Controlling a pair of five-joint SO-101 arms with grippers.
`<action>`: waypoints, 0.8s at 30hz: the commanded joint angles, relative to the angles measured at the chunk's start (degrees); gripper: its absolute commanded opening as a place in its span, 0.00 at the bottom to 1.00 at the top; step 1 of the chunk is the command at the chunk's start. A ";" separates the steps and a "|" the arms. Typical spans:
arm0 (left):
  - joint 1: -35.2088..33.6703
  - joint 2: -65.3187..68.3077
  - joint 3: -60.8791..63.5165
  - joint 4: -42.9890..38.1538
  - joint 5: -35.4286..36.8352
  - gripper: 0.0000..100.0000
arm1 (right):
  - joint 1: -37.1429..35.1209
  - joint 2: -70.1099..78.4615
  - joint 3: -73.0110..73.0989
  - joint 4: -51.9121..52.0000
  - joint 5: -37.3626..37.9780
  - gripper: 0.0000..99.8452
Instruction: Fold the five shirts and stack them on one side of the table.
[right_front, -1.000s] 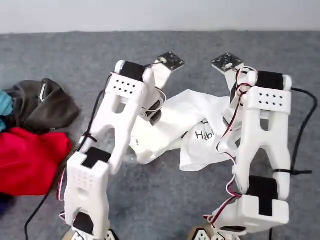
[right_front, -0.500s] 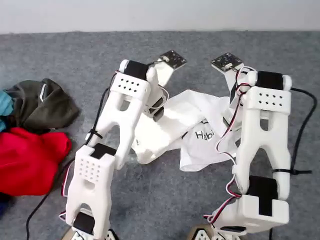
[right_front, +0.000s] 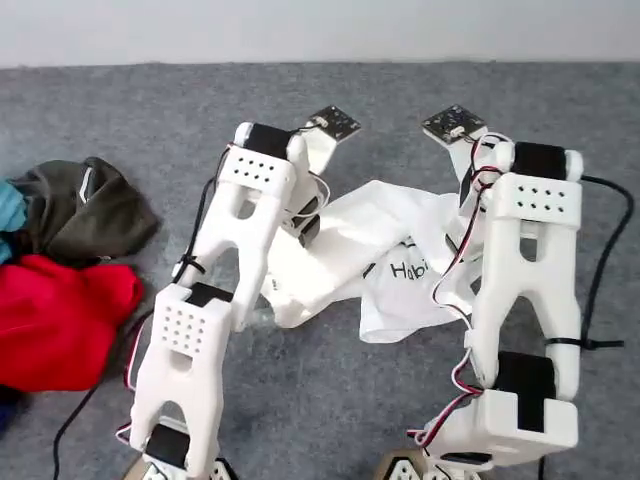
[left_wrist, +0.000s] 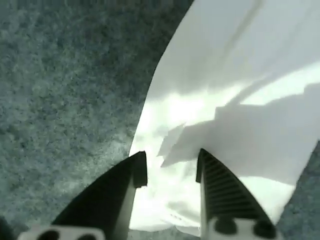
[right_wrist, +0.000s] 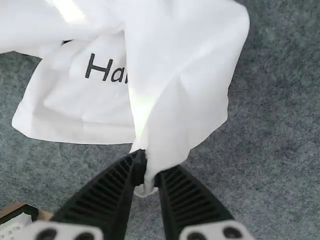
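**Right gripper pinched on the white shirt, left gripper open above it**

My right gripper (right_wrist: 146, 170) was closed on a bunched fold at the edge of the white shirt (right_wrist: 165, 75), with cloth spilling out on both sides of the fingers. I judged that hold to be an anchor. With one edge pinned in my grasp, the rest of the shirt could be pulled out flat, and a crumpled shirt cannot be folded neatly.

My left gripper (left_wrist: 170, 167) was parted to a middling gap, with nothing between the fingers. It hung just above a smooth stretch of the same shirt, close to where the cloth met the bare grey table (right_front: 300, 400). I read that as lining up for a second hold on the far side of the shirt, opposite my right one.

The shirt itself lay rumpled in the middle of the table between my two arms, its printed side partly up and one long part trailing toward my left arm. It was not yet spread.

Off on my left side of the table, well apart from this work, a red shirt (right_front: 55, 320), a dark shirt (right_front: 85, 210) and a teal shirt (right_front: 8, 210) sat in a loose, unfolded heap. So I judged the task to be at an early stage.
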 joint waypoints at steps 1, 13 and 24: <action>2.02 -0.35 -0.40 1.23 0.35 0.17 | 0.31 -0.57 0.00 0.57 -0.53 0.01; 0.62 0.00 6.20 1.05 0.35 0.17 | 0.22 -0.57 0.00 0.31 -0.53 0.01; 1.05 0.00 7.08 1.05 0.26 0.10 | 0.22 -0.66 -0.09 0.48 -0.53 0.01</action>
